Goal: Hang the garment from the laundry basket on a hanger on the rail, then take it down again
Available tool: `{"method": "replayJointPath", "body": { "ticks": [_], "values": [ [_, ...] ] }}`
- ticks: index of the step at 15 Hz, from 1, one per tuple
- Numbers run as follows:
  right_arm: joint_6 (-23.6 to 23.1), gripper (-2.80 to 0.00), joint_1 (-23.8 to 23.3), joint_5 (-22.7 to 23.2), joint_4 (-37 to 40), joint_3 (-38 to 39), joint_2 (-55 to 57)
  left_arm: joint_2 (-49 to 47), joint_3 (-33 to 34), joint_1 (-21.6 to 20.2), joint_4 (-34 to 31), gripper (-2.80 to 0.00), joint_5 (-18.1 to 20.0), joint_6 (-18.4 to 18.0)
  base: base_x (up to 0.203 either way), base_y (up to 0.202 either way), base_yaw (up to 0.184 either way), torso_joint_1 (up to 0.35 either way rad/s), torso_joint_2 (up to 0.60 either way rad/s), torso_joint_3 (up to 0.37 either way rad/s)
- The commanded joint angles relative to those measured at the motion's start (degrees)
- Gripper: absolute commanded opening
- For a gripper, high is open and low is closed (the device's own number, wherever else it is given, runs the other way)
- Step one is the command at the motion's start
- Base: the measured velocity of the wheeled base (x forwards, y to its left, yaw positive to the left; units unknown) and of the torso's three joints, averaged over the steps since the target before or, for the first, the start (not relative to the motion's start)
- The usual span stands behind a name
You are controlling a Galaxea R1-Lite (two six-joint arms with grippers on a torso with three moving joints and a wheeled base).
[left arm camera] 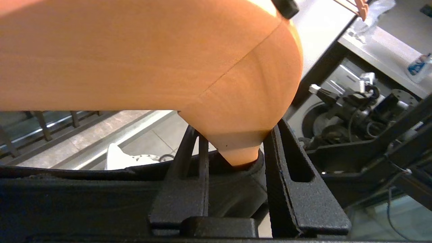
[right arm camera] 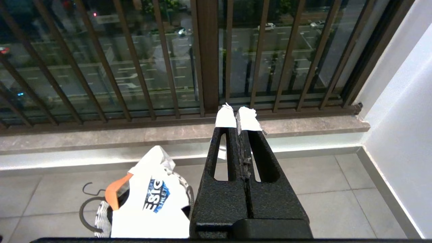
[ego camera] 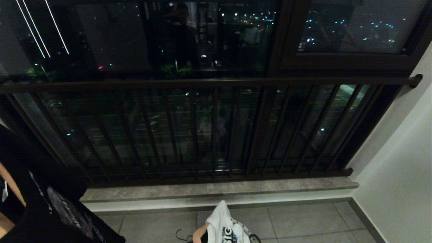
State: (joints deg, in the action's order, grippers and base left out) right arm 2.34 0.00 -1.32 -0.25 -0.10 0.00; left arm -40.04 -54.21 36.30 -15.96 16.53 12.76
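The black printed T-shirt [ego camera: 64, 212] hangs on an orange wooden hanger [left arm camera: 152, 57] at the robot's left, grasped by the left gripper [left arm camera: 233, 148].
Its black fingers [left arm camera: 290, 175] clamp the hanger's lower tip, with the shirt's dark collar just below. On the grey tiled floor [right arm camera: 320, 182], the small round laundry basket [right arm camera: 101, 219] holds a white printed garment [right arm camera: 152, 199] and another hanger. The right gripper [right arm camera: 239, 118] is clenched, empty, above the floor.
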Motion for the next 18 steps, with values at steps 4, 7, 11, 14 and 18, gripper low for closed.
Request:
{"method": "replayJointPath", "body": {
  "ticks": [4, 7, 11, 14, 18],
  "values": [
    [0.03, -2.80, 0.00, 0.00, -0.03, 0.01, 0.00, 2.31, 0.17, -0.01, -0.18, -2.80, 0.20, -0.50, 0.000, 0.000, 0.000, 0.000, 0.00, 0.000],
    [0.03, -2.80, 0.00, 0.00, -0.02, 0.01, 0.00, 2.60, -0.08, 0.08, -0.22, -2.80, 0.18, -0.64, 0.000, 0.000, 0.000, 0.000, 0.00, 0.000],
    [0.03, -2.80, 0.00, 0.00, -0.02, 0.01, 0.00, 2.68, -1.39, 0.08, -0.44, -2.80, 0.19, -0.12, 0.000, 0.000, 0.000, 0.000, 0.00, 0.000],
    [0.03, -2.80, 0.00, 0.00, -0.02, 0.01, 0.00, 2.75, -1.60, 0.08, -0.48, -2.80, 0.17, -0.01, 0.000, 0.000, 0.000, 0.000, 0.00, 0.000],
    [0.03, -2.80, 0.00, 0.00, -0.02, 0.01, 0.00, 2.59, -1.51, 0.08, -0.57, -2.80, 0.17, 0.16, 0.000, 0.000, 0.000, 0.001, 0.00, 0.016]
  ]
}}
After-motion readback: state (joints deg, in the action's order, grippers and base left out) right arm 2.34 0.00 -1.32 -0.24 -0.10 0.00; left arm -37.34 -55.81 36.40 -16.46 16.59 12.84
